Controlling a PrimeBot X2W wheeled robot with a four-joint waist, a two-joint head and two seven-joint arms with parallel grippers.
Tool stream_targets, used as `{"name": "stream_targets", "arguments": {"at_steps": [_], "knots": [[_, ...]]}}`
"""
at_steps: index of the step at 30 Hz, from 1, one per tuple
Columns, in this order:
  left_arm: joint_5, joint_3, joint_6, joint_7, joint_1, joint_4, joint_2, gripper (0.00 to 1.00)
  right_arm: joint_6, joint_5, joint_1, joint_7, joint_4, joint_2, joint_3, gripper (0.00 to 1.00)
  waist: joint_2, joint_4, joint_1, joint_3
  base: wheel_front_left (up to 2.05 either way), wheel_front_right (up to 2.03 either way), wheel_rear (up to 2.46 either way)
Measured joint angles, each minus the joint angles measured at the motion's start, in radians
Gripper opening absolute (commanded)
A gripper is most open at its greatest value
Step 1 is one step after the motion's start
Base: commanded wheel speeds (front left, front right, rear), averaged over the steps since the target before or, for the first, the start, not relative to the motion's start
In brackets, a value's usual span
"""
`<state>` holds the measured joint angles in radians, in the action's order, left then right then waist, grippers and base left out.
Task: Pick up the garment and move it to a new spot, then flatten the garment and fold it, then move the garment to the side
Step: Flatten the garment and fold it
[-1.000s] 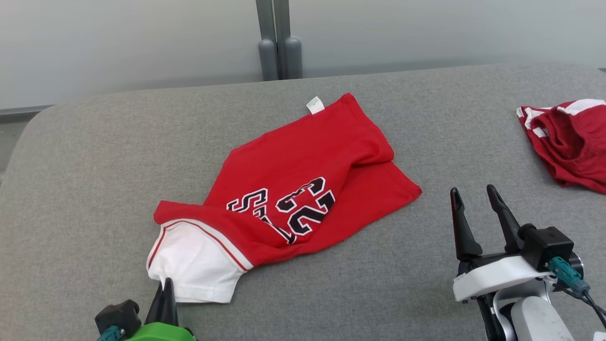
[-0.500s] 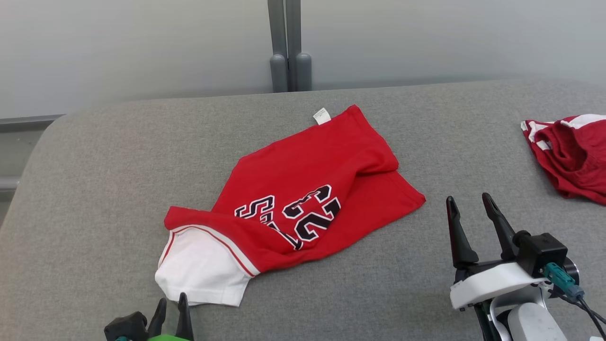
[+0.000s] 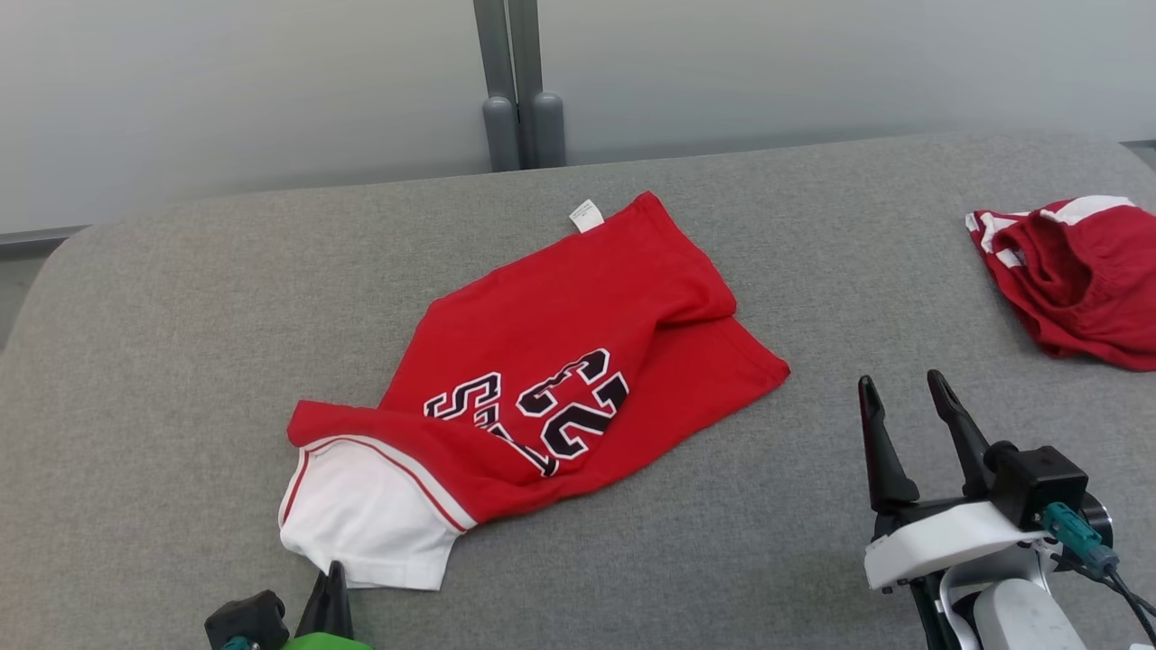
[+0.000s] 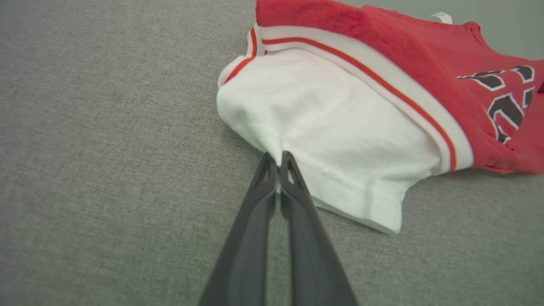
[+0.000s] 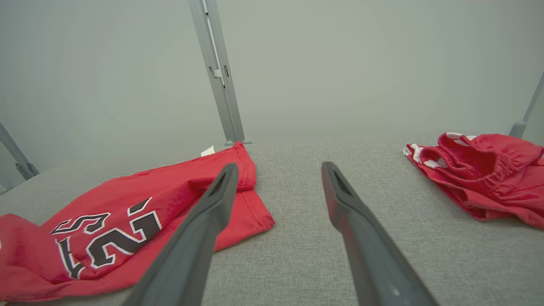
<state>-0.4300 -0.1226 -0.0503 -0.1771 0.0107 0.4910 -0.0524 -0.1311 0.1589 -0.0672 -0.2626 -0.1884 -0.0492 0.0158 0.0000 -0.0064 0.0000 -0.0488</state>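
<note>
L gripper (image 4: 276,155) looks clamped on the white sleeve (image 4: 331,119) hem of the red jersey (image 3: 560,361), which lies rumpled mid-surface (image 3: 181,316). The bite seems thin, so lift slow & check the cloth follows. R gripper (image 3: 901,381) waits w/ fingers apart. Send it to the far hem.

Open pad (image 3: 858,271) btw jersey (image 3: 560,316) & red shorts (image 3: 1075,280) far R – posts (image 3: 499,131) at back edge.

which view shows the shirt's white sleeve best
The left wrist view: the white sleeve is close and central, hem and red stripe clear, the left hand shut on its edge. The head view shows it small, lower left; the right wrist view shows the body of the red shirt.
</note>
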Motion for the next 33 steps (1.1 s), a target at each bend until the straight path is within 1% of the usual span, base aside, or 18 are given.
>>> {"name": "stream_targets", "arguments": {"at_steps": [3, 6, 7, 10, 14, 17, 21, 22, 23, 24, 25, 30, 33], "knots": [[0.008, -0.010, -0.002, -0.005, 0.002, -0.021, -0.003, 0.00, 0.000, 0.000, 0.003, 0.000, 0.001, 0.000, -0.013, 1.00, 0.0000, 0.010, 0.0000, 0.000, 0.00, 0.00, 0.00], [0.022, -0.029, -0.009, 0.002, 0.024, -0.075, -0.011, 0.00, 0.000, 0.004, 0.008, 0.000, 0.003, 0.000, -0.021, 1.00, 0.0000, 0.029, 0.0000, 0.002, 0.00, 0.00, 0.00], [0.046, -0.047, -0.040, 0.055, 0.106, -0.237, -0.031, 0.00, 0.000, 0.015, 0.016, 0.000, 0.006, 0.000, -0.025, 1.00, 0.0000, 0.077, 0.0000, 0.008, 0.00, 0.00, 0.00], [0.044, -0.043, -0.058, 0.088, 0.151, -0.298, -0.038, 0.00, 0.000, 0.019, 0.016, 0.000, 0.006, 0.000, -0.024, 1.00, 0.0000, 0.102, 0.0000, 0.010, 0.00, 0.00, 0.00], [0.021, -0.031, -0.077, 0.119, 0.203, -0.314, -0.041, 0.00, 0.000, 0.020, 0.015, 0.000, 0.005, 0.000, -0.019, 1.00, 0.0000, 0.125, 0.0000, 0.013, 0.00, 0.00, 0.00], [0.008, -0.028, -0.087, 0.134, 0.227, -0.285, -0.041, 0.00, 0.000, 0.020, 0.014, 0.000, 0.004, 0.000, -0.017, 1.00, 0.0000, 0.127, 0.0000, 0.012, 0.00, 0.00, 0.00], [-0.005, -0.026, -0.088, 0.135, 0.228, -0.235, -0.038, 0.00, 0.000, 0.015, 0.014, 0.000, 0.000, 0.000, -0.019, 1.00, 0.0000, 0.119, 0.0000, 0.012, 0.00, 0.00, 0.00], [-0.008, -0.025, -0.086, 0.119, 0.225, -0.210, -0.037, 0.24, 0.000, 0.013, 0.014, 0.000, -0.001, 0.000, -0.020, 1.00, 0.0000, 0.112, 0.0000, 0.013, 0.00, 0.00, 0.00], [-0.008, -0.025, -0.081, 0.108, 0.219, -0.196, -0.036, 0.37, 0.000, 0.011, 0.014, 0.000, -0.001, 0.000, -0.022, 1.00, 0.0000, 0.108, 0.0000, 0.014, 0.00, 0.00, 0.00], [-0.008, -0.026, -0.080, 0.101, 0.212, -0.186, -0.035, 0.78, 0.000, 0.008, 0.014, 0.000, -0.002, 0.000, -0.024, 1.00, 0.0000, 0.104, 0.0000, 0.015, 0.00, 0.00, 0.00], [-0.008, -0.026, -0.077, 0.089, 0.201, -0.175, -0.035, 1.00, 0.000, 0.005, 0.014, 0.000, -0.006, 0.000, -0.028, 1.00, 0.0000, 0.100, 0.0000, 0.016, 0.00, 0.00, 0.00], [-0.003, -0.016, -0.073, 0.041, 0.150, -0.142, -0.044, 1.00, 0.000, -0.006, 0.022, 0.000, -0.011, 0.000, -0.051, 1.00, 0.0000, 0.083, 0.0000, 0.028, 0.00, 0.00, 0.00], [0.003, -0.008, -0.083, 0.030, 0.125, -0.143, -0.059, 1.00, 0.000, -0.010, 0.025, 0.000, -0.016, 0.000, -0.057, 1.00, 0.0000, 0.074, 0.0000, 0.032, 0.00, 0.00, 0.00]]}}
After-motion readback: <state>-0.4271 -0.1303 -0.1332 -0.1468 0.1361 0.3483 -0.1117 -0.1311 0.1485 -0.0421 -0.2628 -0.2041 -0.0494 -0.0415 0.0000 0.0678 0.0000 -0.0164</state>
